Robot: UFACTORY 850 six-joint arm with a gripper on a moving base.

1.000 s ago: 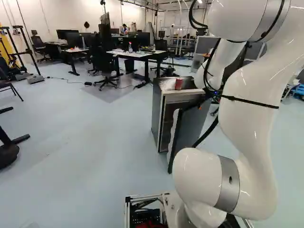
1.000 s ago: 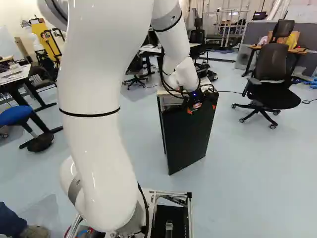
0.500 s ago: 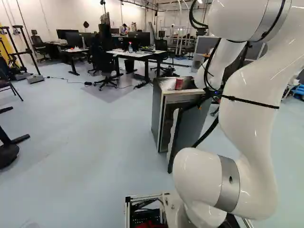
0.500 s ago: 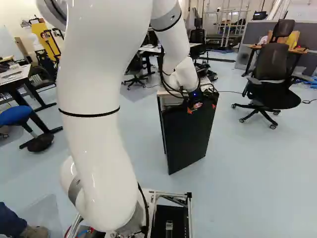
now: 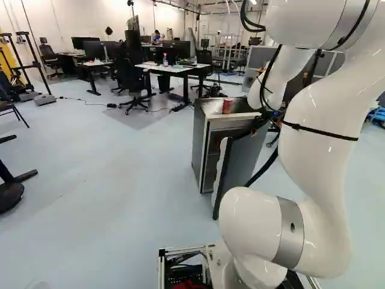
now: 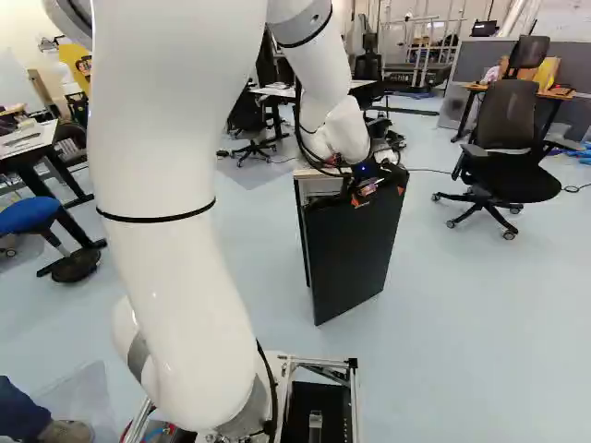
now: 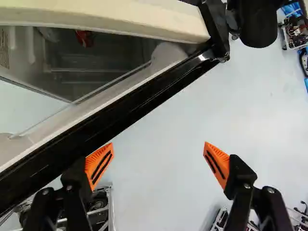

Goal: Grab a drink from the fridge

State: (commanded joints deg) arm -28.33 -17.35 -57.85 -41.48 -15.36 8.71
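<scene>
Fingers (image 6: 357,201): spread well apart, beside the upper edge of the open door (image 6: 351,254). In the wrist view we see two black, angular linkages carrying wedge-shaped orange pads (image 7: 99,166) with ribbed faces and dark slots. One pad sits close against the black door edge; we cannot tell whether it touches. The other stands over the smooth, pale floor (image 7: 166,163).

Door: flat, rectangular panel, long axis upright, outer face toward our base. We note a dark outer face, a glossy black edge and a pale, moulded inner lining. It stands at an angle to the fridge (image 5: 200,141), a box with smooth grey sides and a pale, straight front trim. The fridge top is dark and shiny, with a whitish patch.

Drink location: inside the fridge, ahead of the fingers and past the door, we see a red item (image 7: 85,38). It is partly hidden beneath the trim, so we cannot tell its full shape or its long axis. Clear, thin shelf edges show near it.

On the fridge top we see a red can (image 5: 227,106), cylindrical, upright, long axis vertical.

Our arm (image 5: 319,132) is glossy white, with rounded sections, grey metal collars and a narrow black strap.
</scene>
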